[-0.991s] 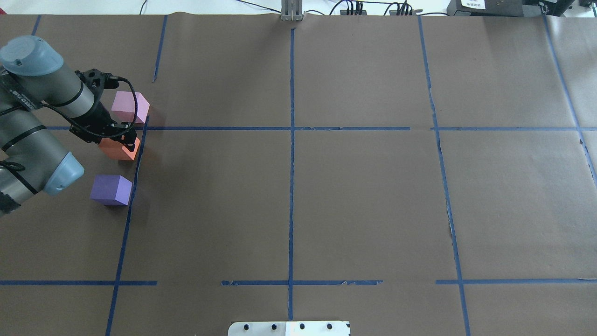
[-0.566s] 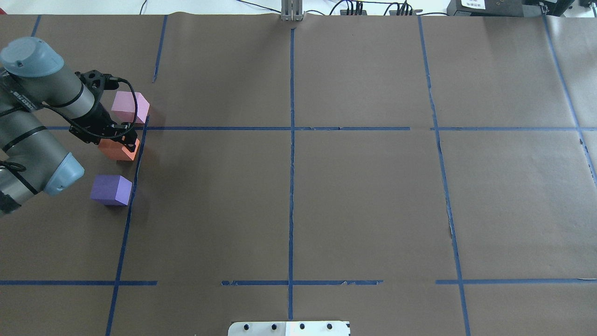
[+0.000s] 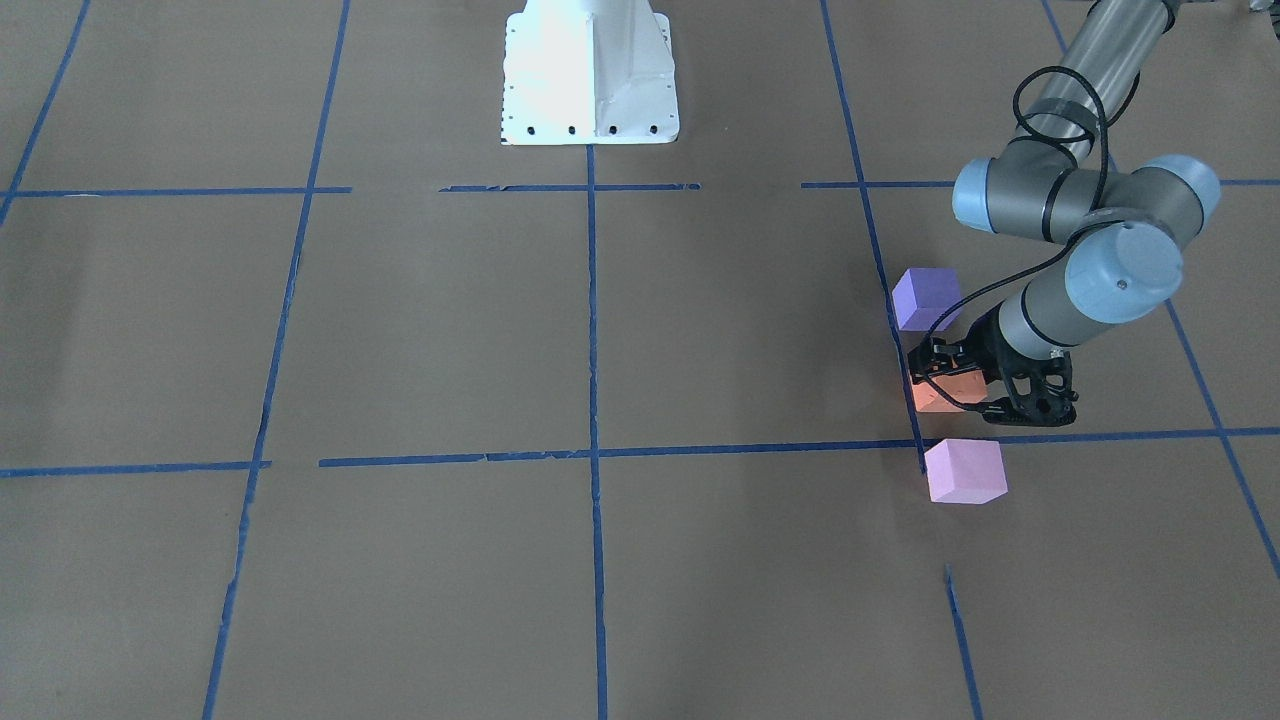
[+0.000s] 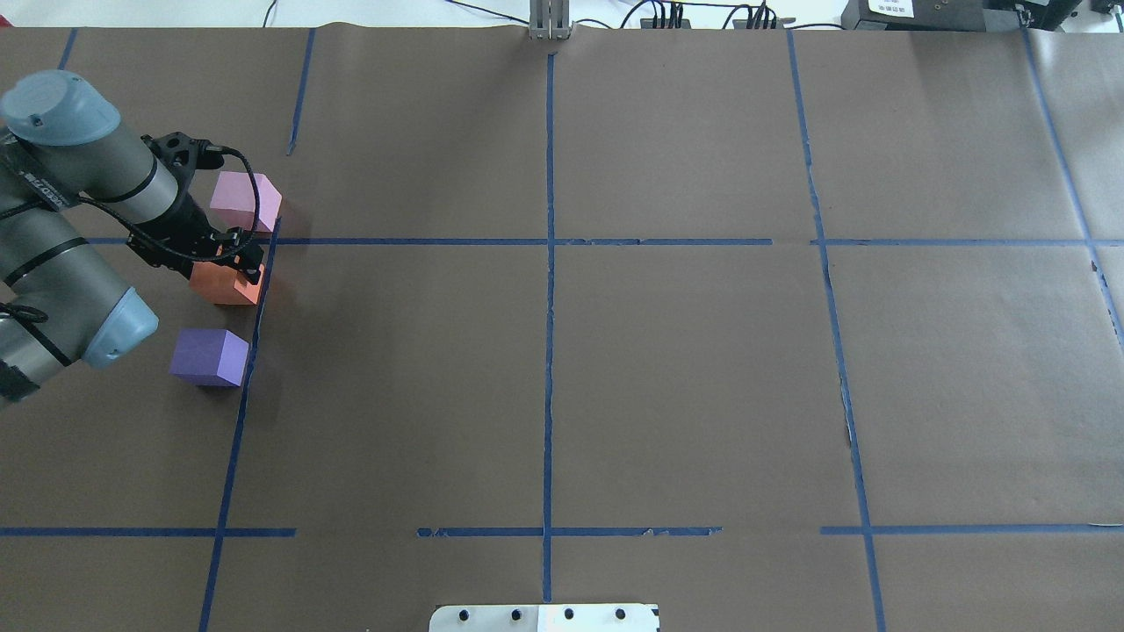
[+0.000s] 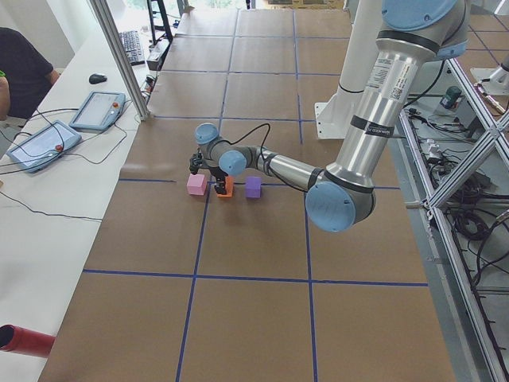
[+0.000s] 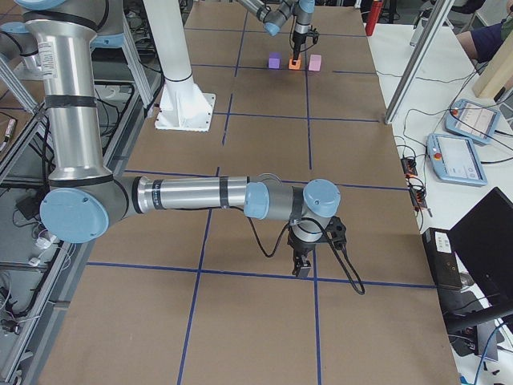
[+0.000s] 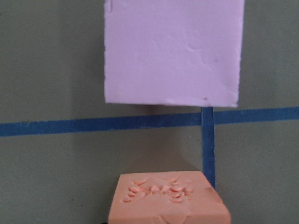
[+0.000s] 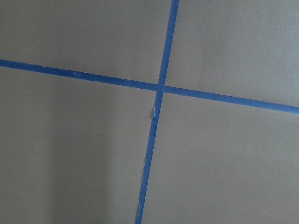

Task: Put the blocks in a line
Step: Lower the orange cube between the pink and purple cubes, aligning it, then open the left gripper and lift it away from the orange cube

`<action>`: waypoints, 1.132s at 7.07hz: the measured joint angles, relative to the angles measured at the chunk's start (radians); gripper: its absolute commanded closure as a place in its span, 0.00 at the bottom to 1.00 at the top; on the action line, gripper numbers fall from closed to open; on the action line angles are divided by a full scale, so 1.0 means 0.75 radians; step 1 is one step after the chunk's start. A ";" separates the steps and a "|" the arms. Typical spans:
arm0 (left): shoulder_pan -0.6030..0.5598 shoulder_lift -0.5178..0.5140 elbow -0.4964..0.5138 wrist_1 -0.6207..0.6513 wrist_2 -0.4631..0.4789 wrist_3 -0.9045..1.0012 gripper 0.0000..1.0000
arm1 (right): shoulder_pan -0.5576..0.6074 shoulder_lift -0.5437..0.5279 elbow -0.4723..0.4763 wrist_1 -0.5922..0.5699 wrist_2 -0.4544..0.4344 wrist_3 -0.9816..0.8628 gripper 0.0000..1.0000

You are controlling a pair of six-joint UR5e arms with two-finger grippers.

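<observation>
Brown paper surface [image 4: 615,369], gridded with blue tape [image 4: 549,351]. At its left end the left jaws are opening around the orange block [image 4: 224,290]. It lies between the pink block [image 4: 241,200] and the purple block [image 4: 206,355], apart from both, in a row beside a tape line. The right jaws hang low over a tape crossing; I cannot tell whether they are released or clenched.

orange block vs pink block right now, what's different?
Colour: the orange block is orange, the pink block pale pink.
Hold: the orange block sits between the left gripper's opening fingers; the pink block stands free.
Surface: in the left wrist view the orange block's top is pitted, the pink block's nearly smooth.
Place: a blue tape line runs between them.
Shared: similar-size cubes, not touching.
</observation>
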 measured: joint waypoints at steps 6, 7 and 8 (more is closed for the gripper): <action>-0.087 0.064 -0.229 0.103 0.016 0.005 0.00 | 0.000 0.000 0.000 0.000 0.000 0.000 0.00; -0.129 0.097 -0.284 0.128 0.020 0.011 0.00 | 0.000 0.000 0.000 0.000 0.000 0.000 0.00; -0.189 0.157 -0.346 0.138 0.022 0.019 0.00 | 0.000 0.000 0.000 0.000 0.000 0.000 0.00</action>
